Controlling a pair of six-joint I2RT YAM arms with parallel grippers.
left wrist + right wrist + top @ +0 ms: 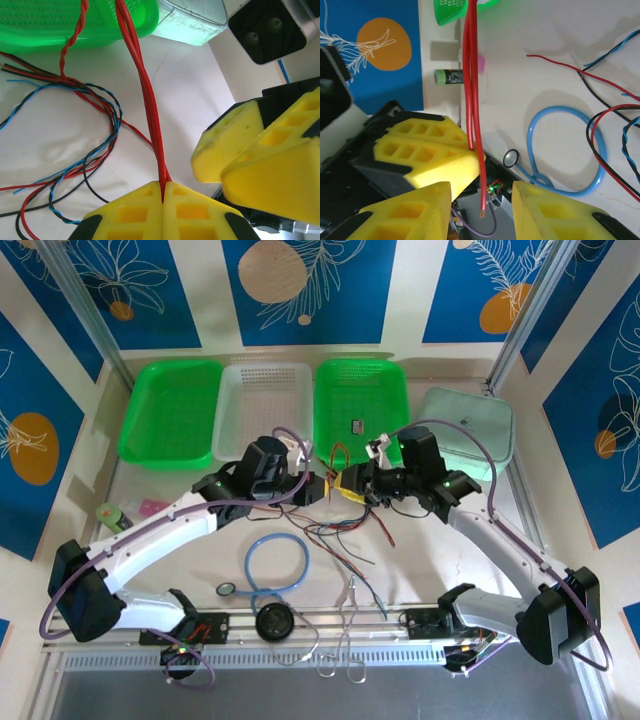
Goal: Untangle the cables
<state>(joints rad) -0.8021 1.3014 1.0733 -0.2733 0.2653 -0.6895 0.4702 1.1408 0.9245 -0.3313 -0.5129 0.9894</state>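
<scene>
My left gripper is shut on two red cables, which run up taut from between its yellow pads toward the green basket. My right gripper is open, and the cut end of a red cable hangs free between its fingers, touching neither. The two grippers sit tip to tip above the table's middle, left gripper beside right gripper. A tangle of thin red, black and blue cables lies on the table below them, the tangle spreading to the front and right of my left jaws.
A light-blue tube loop with a small round head lies near the front. Two green baskets, a white basket and a pale-green box line the back. A green marker lies at the left.
</scene>
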